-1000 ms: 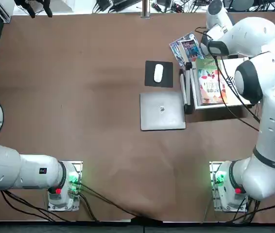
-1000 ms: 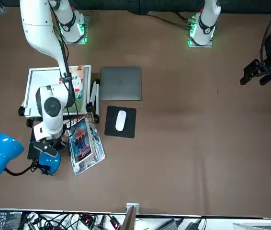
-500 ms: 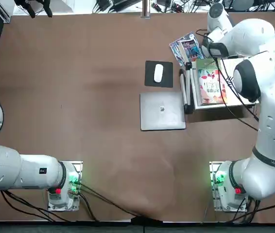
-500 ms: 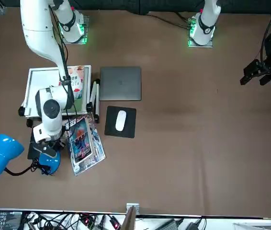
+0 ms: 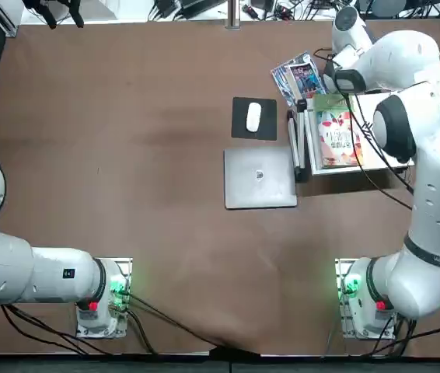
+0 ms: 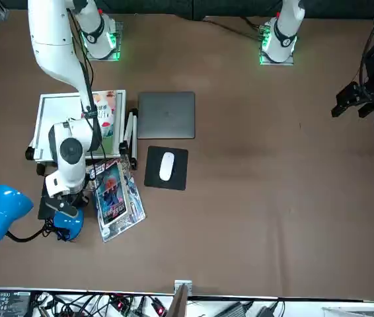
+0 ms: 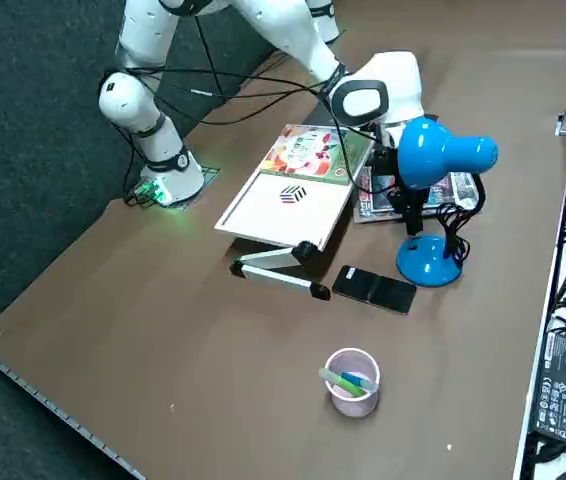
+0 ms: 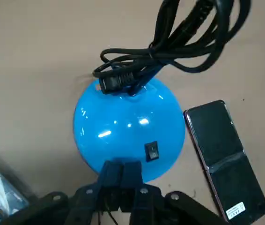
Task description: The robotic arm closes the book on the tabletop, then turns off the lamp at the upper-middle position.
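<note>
Hovering over the lamp, the right claw has its fingers pressed together, tips at the blue base's rim beside the switch.

A closed laptop lies mid-bench, with a mouse on a black pad just beyond it. A magazine, phone and pink cup lie nearby.

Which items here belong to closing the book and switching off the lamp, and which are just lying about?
Job:
book, already closed
lamp
right tool, fingers shut, above the lamp base

Lying about:
magazine
laptop
mouse
phone
cup
</note>
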`<state>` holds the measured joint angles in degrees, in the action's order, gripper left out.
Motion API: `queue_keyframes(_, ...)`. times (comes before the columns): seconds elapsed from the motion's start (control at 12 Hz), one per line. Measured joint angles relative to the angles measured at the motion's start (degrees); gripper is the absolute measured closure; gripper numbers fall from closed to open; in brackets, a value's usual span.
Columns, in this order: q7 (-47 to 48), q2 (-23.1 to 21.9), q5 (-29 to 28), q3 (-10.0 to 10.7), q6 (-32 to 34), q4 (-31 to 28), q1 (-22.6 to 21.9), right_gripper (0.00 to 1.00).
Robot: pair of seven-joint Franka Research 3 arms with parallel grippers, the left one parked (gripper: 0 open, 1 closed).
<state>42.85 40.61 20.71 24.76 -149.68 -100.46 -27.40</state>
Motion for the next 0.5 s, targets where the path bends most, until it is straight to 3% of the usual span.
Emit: queue_keyframes(0.5,0.0,0.3,1.9,0.0,-0.5,0.0,1.1,0.99)
